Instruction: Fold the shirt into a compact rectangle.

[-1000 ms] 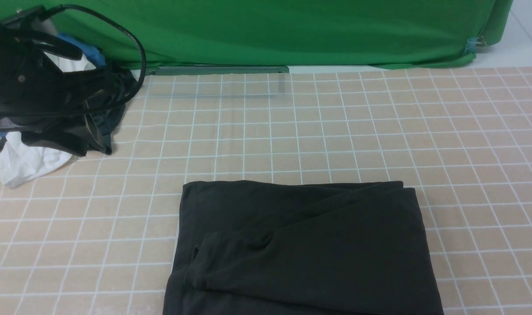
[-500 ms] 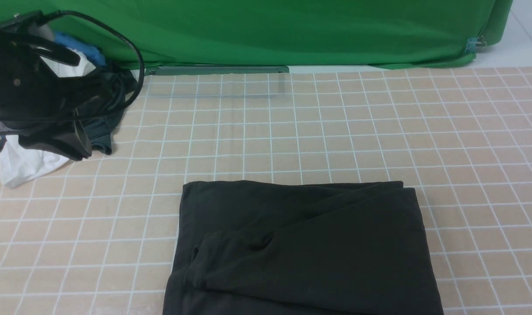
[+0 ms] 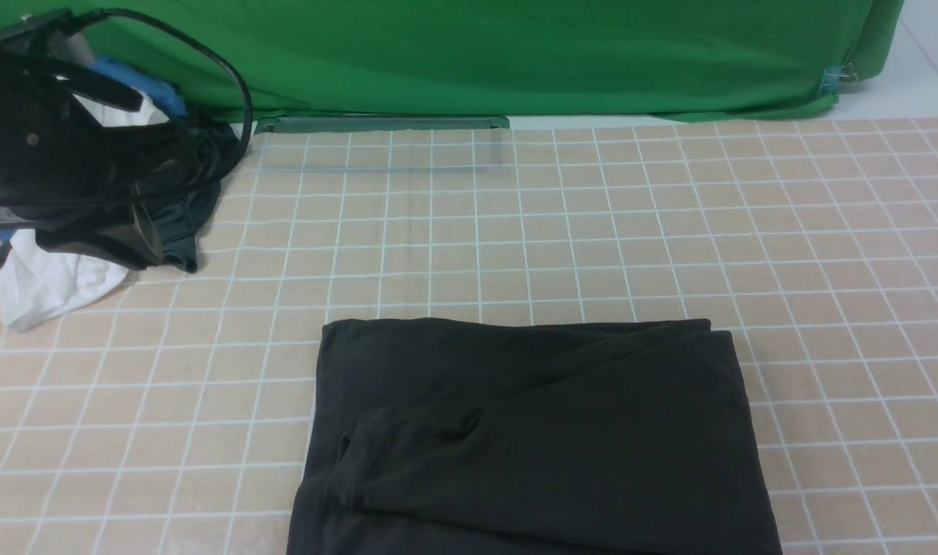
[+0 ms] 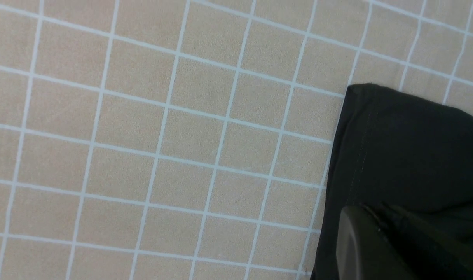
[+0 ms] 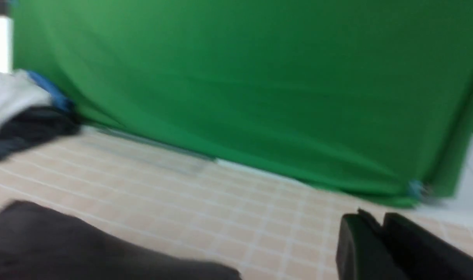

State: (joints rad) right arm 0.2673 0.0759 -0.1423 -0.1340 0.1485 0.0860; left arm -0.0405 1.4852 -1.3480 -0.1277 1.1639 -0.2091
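The shirt point(image 3: 530, 439) was plain black, with no print showing on its folded surface. The bench point(image 3: 592, 231) under it wore a tan cover ruled with thin white lines into a grid of squares. Behind hung a bright green cloth backdrop point(image 3: 515, 54). At the far left lay a white garment point(image 3: 45, 285), a dark grey garment point(image 3: 187, 231) and a scrap of blue fabric point(image 3: 141, 85). The left arm point(image 3: 45, 154) was black.

The shirt point(image 3: 530, 432) is matt black knit cloth; my tabletop point(image 3: 592, 231) wears a matt, grainy checked cloth; my fingers point(image 4: 360, 249) look smooth plastic.
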